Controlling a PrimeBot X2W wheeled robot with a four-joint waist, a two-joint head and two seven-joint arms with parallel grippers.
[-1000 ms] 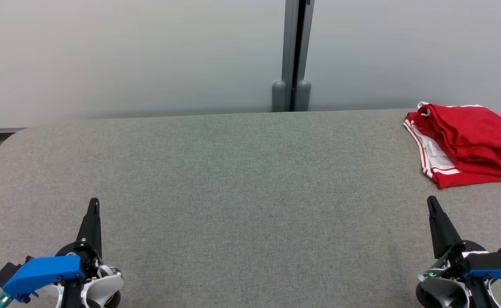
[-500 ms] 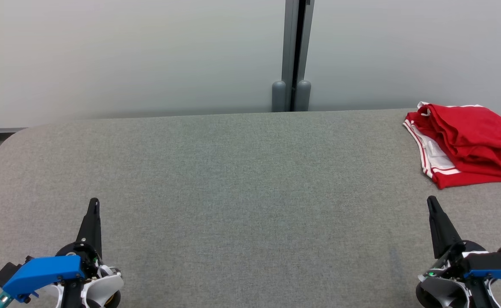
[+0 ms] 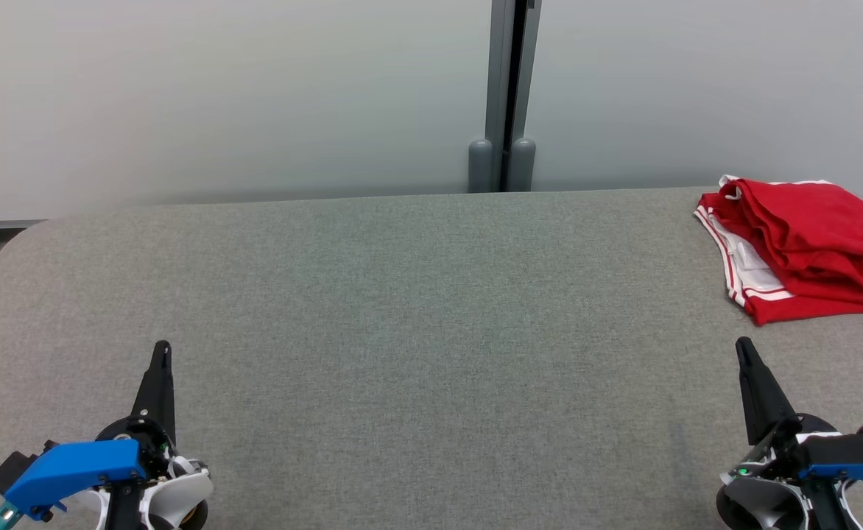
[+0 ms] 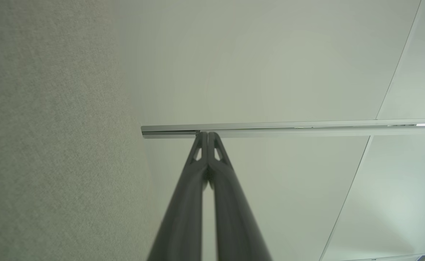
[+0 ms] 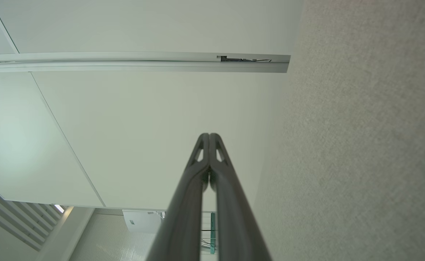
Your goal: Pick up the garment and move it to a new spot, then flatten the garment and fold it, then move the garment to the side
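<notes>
Now the garment (image 3: 814,235) lies just beyond the right end effector (image 3: 742,344) (pinched closed, empty) — untouched.

Open grey tabletop (image 3: 431,309); red garment (image 3: 807,235) at far-right corner.

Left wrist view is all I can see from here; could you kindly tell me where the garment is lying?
Observer: The red garment lies in a rumpled pile at the far right of the grey table, as the head view shows.
Operator: Thank you. Is either pincer touching it?
Observer: No. The right pincer sits nearer the robot than the garment, with bare table between them.
Operator: And is that right pincer open?
Observer: It is shut on nothing. The right wrist view shows its fingers pressed together at the tips.
</notes>
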